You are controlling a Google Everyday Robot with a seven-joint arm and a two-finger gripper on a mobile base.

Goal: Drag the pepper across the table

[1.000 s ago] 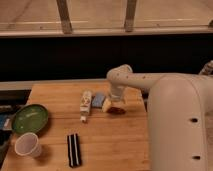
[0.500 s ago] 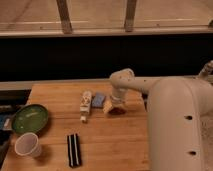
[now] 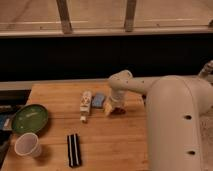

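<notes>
The gripper [image 3: 111, 107] is seen low over the table [image 3: 115, 145], toward the right side, at the end of the big white arm [image 3: 170, 110]. The pepper [image 3: 119, 111], small and dark red, is found lying on the wood right beside the gripper. It cannot be told if the pepper is gripped or let go. A blue sponge [image 3: 98, 100] and a white tube [image 3: 85, 105] are placed just left of the gripper. A green bowl [image 3: 30, 118], a white cup [image 3: 27, 146] and a black bar [image 3: 74, 150] are set well apart, nearer and to the left.

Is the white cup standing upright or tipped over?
Upright: the cup has its round mouth facing up, beside the green plate. The end effector is down at the pepper on the table.
</notes>
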